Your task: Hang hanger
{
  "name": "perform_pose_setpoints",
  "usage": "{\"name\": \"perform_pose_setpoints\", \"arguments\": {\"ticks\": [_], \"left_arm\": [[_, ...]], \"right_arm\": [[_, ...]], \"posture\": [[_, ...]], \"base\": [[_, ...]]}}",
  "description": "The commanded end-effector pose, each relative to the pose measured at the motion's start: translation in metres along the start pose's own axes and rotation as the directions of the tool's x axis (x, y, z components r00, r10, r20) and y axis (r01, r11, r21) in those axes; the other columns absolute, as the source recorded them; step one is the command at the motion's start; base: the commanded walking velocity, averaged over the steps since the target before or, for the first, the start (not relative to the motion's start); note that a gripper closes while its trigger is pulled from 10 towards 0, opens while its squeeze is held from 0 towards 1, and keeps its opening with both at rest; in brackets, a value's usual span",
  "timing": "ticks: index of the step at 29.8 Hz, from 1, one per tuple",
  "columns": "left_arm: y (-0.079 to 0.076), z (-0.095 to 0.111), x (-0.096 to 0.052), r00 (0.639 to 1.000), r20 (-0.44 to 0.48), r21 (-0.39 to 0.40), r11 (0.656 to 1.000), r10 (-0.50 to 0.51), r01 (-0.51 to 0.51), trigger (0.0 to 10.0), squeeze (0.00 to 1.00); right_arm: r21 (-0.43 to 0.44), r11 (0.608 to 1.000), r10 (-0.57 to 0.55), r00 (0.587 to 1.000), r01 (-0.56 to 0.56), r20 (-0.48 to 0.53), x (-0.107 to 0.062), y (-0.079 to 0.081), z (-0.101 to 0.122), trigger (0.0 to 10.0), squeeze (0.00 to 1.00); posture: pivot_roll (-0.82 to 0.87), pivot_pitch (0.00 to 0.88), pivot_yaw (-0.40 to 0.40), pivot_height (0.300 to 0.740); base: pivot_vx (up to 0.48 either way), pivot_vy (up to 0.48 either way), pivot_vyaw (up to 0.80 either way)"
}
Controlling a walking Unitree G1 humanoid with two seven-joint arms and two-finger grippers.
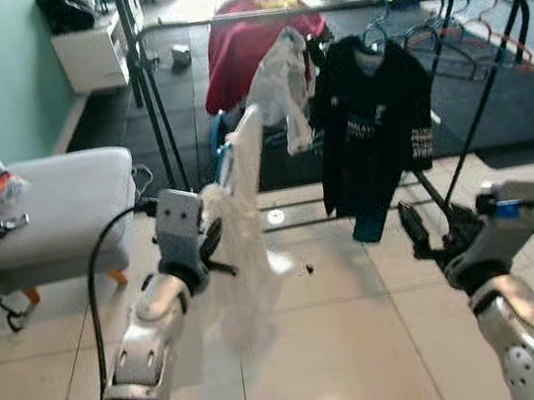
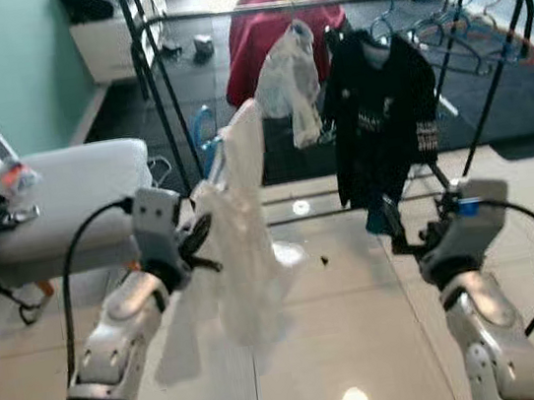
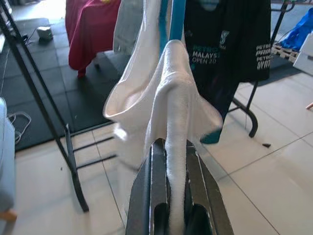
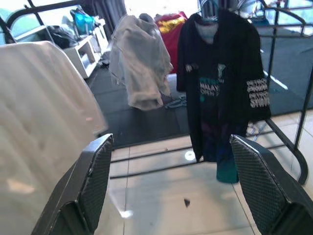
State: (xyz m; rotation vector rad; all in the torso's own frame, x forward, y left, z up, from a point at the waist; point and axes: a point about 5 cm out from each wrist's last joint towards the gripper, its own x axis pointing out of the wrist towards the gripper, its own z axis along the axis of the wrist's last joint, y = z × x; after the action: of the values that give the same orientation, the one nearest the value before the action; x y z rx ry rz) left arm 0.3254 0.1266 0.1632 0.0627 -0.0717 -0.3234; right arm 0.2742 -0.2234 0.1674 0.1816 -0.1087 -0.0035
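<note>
Low at the centre-left of the frame, the left gripper point(image 1: 216, 249) pinches a white garment point(image 1: 242, 233) on a blue hanger point(image 3: 172, 19), the cloth squeezed between its fingers point(image 3: 157, 171). Lower right, the right gripper point(image 1: 418, 228) is spread wide and holds nothing. Beyond them the rail point(image 1: 222, 19) runs across the top, carrying a black shirt point(image 1: 375, 115). I'd say lift the hook above the bare stretch of rail at upper left, keep the cloth from swinging, and steady it with the free gripper.

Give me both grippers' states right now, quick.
Left gripper: shut on the white garment, which hangs on a blue hanger.
Right gripper: open, jaws wide apart, holding nothing, facing the black shirt on the rack.
</note>
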Motion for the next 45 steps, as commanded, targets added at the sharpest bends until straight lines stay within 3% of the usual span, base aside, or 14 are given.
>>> {"name": "perform_pose_setpoints", "arguments": {"ticks": [1, 21, 26, 31, 38, 45], "left_arm": [[-0.001, 0.006, 0.001, 1.000, 0.029, 0.003, 1.000, -0.005, 0.005, 10.0, 0.00], [0.016, 0.005, 0.005, 0.994, -0.026, 0.051, 0.993, 0.107, -0.105, 10.0, 0.00], [0.023, 0.005, 0.006, 0.988, -0.041, 0.071, 0.987, 0.147, -0.144, 10.0, 0.00], [0.023, 0.005, 0.006, 0.988, -0.041, 0.077, 0.986, 0.149, -0.145, 10.0, 0.00], [0.008, 0.006, 0.008, 0.995, -0.036, 0.092, 0.992, 0.095, -0.091, 10.0, 0.00], [0.007, 0.007, 0.010, 0.995, -0.037, 0.099, 0.992, 0.088, -0.085, 10.0, 0.00]], "right_arm": [[0.012, 1.000, -0.015, 1.000, 0.015, -0.023, -0.002, -0.001, -0.006, 10.0, 0.00], [0.013, 0.999, 0.043, 0.999, -0.043, 0.000, -0.002, 0.006, -0.002, 10.0, 0.00], [-0.002, 0.998, 0.061, 0.998, -0.061, -0.001, -0.003, 0.007, -0.002, 10.0, 0.00], [-0.001, 0.998, 0.061, 0.998, -0.061, 0.002, -0.003, 0.007, -0.002, 10.0, 0.00], [0.017, 0.999, 0.031, 0.999, -0.031, -0.004, -0.001, 0.007, -0.004, 10.0, 0.00], [0.014, 1.000, 0.017, 1.000, -0.016, -0.025, -0.001, 0.004, -0.006, 10.0, 0.00]], "posture": [[-0.09, 0.079, -0.023, 0.740], [-0.10, 0.077, -0.025, 0.740], [-0.10, 0.075, -0.024, 0.740], [-0.10, 0.071, -0.023, 0.740], [-0.10, 0.065, -0.020, 0.740], [-0.10, 0.073, -0.018, 0.740]], "base": [[0.364, 0.000, -0.80], [0.365, 0.000, 0.00], [0.364, 0.000, 0.76], [0.364, 0.000, 0.72], [0.363, 0.000, 0.00], [0.364, 0.000, -0.80]]}}
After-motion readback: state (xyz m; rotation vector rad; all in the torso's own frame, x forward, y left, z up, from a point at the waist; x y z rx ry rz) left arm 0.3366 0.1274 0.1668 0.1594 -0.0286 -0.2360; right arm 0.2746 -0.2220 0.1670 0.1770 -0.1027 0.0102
